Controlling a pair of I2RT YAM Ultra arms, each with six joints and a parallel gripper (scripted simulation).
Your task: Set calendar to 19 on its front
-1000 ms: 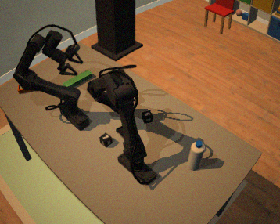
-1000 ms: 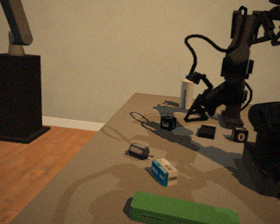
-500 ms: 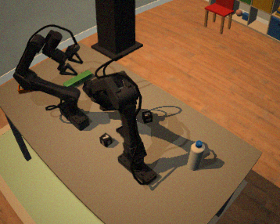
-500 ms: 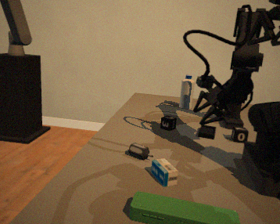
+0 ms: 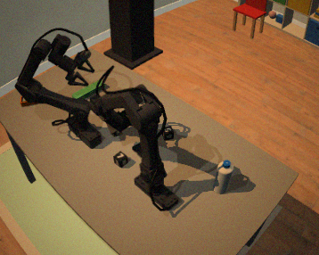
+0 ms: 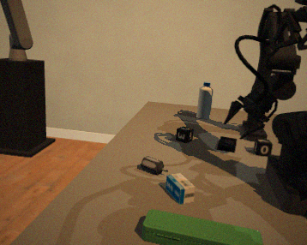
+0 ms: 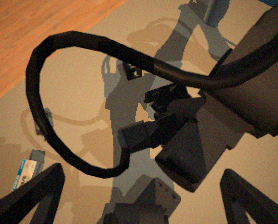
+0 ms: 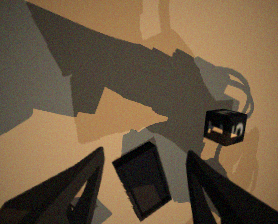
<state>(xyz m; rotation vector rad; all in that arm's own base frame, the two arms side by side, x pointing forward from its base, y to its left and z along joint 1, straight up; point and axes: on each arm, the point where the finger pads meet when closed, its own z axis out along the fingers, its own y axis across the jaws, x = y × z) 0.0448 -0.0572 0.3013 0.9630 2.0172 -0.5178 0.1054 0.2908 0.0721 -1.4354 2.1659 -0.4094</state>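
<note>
A black cube (image 5: 168, 133) (image 6: 184, 134) (image 8: 225, 127) lies on the table, showing a 1 and a 5, both turned sideways or over, in the right wrist view. The other black cube (image 5: 121, 159) (image 6: 262, 147) lies on the opposite side of the tray; the exterior view shows its 0, the earlier left wrist view a 7. The black tray (image 6: 226, 144) (image 8: 162, 175) has no cube in it. My right gripper (image 6: 233, 130) (image 8: 145, 154) is open and empty above the tray. My left gripper (image 5: 90, 78) (image 7: 141, 173) is open and empty, raised high above the far end of the table. The month's name cannot be read.
A white bottle (image 5: 224, 178) (image 6: 205, 103) stands beyond the right arm. A grey object (image 6: 152, 164) (image 7: 43, 122), a blue and white box (image 6: 180, 188) and a long green case (image 5: 87, 90) (image 6: 200, 229) lie on the table. The right arm partly blocks the left wrist view.
</note>
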